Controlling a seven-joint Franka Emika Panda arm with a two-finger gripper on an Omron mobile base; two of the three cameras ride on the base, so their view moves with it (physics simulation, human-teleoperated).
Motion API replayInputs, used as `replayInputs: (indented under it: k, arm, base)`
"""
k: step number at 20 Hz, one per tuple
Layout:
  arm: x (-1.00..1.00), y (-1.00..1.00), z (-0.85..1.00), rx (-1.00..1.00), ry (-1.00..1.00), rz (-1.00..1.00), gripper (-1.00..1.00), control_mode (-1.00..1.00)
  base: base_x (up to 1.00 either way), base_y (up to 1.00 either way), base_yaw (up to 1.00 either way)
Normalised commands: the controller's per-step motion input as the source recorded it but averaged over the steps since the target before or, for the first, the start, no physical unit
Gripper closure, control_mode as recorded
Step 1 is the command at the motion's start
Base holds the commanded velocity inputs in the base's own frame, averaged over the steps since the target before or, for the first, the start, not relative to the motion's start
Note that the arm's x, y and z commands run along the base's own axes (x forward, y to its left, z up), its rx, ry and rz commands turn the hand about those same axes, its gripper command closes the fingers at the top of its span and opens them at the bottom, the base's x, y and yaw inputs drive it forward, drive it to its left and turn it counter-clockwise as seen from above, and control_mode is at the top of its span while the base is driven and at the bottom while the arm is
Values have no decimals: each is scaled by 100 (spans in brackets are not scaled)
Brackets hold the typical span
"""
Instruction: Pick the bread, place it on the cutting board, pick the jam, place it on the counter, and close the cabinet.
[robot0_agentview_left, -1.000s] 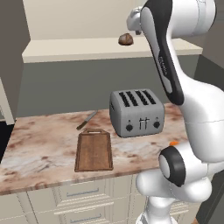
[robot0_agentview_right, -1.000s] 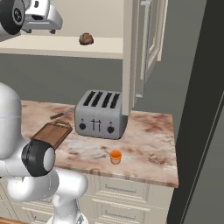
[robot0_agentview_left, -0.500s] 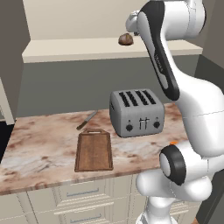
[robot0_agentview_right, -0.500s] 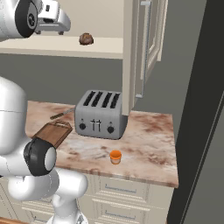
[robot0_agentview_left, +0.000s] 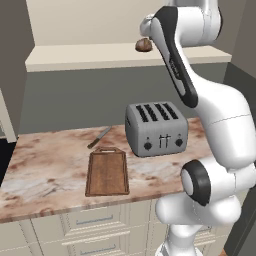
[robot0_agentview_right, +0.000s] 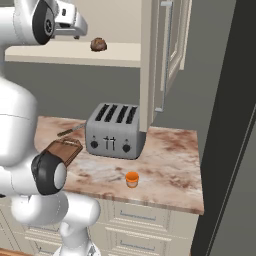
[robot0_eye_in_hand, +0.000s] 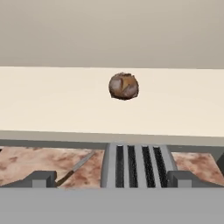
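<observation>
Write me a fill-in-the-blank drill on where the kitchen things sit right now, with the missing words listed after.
1. The bread sits on the cabinet's cream ____.
2. The jam stands on the counter in front of the ____.
3. The cutting board carries ____ on top.
4. Between the cutting board and the wall lies a ____.

Missing words: shelf; toaster; nothing; knife
</observation>
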Motion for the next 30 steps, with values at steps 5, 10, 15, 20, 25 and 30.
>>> replayInputs:
  k: [5,10,15,20,25,30]
  arm:
    - [39,0,-1,0,0,0,-100,-100]
    - [44,0,-9,0,0,0,-100,-100]
    - [39,-2,-22,0,0,0,-100,-100]
    - [36,-3,-15,0,0,0,-100,-100]
    - [37,-8,-9,0,-1,0,-100,-100]
    - [37,-6,-9,0,-1,0,-100,-100]
  base:
    - [0,0,0]
    - [0,0,0]
    - [0,0,0]
    - [0,0,0]
    - [0,0,0]
    - [0,0,0]
